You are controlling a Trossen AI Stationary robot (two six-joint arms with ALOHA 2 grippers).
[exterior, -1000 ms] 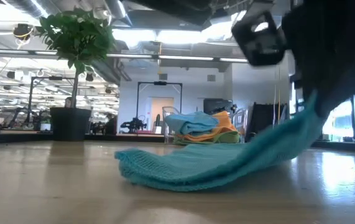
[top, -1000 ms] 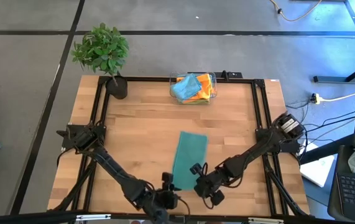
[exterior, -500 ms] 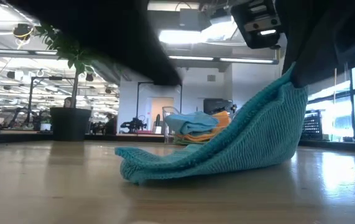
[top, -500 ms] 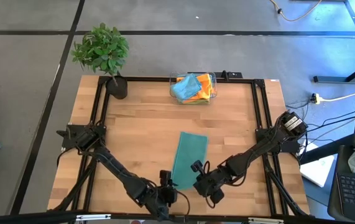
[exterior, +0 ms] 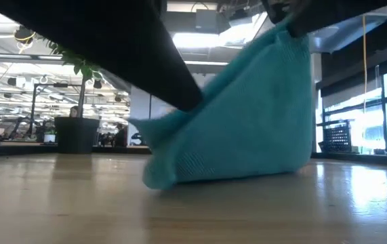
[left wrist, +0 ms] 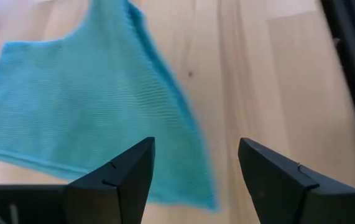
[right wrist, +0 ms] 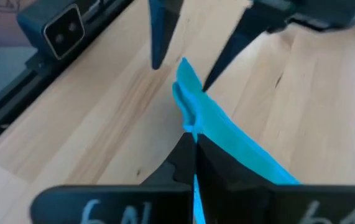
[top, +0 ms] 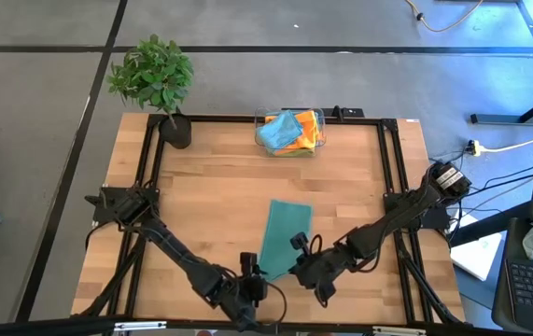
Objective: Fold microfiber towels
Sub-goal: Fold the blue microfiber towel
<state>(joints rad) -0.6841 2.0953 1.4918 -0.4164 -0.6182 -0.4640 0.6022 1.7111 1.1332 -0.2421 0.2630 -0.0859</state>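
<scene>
A teal microfiber towel [top: 285, 235], folded into a long strip, lies lengthwise near the table's front edge. Its near right corner is raised [exterior: 284, 41], and my right gripper [top: 298, 271] is shut on it. The rest slopes down to the table [exterior: 179, 177]. My left gripper [top: 254, 278] is open at the towel's near left corner [left wrist: 193, 158], with one finger on either side of it [left wrist: 133, 171]; I cannot tell whether they touch it. More towels, blue and orange, are piled in a clear bin [top: 291, 132] at the far edge. My right gripper pinches the towel's near end by its right corner [right wrist: 191, 127] between its two shut fingers. It slants down from the table's right and near side. One layer or several, I cannot tell. That corner is lifted clear, and the towel hangs sloping from it with its far part on the table.
A potted plant [top: 154, 77] stands at the far left corner. The clear bin sits at the middle of the far edge. Black frame rails [top: 385, 177] run along the table's left, right and far sides. Bare wood [top: 201, 196] lies between the towel and the bin.
My right gripper has risen, still shut, drawing the towel's near right corner up from the table; the near end now stands as a tall slope while the far part stays down. My left gripper has come in toward the towel's near left corner.
</scene>
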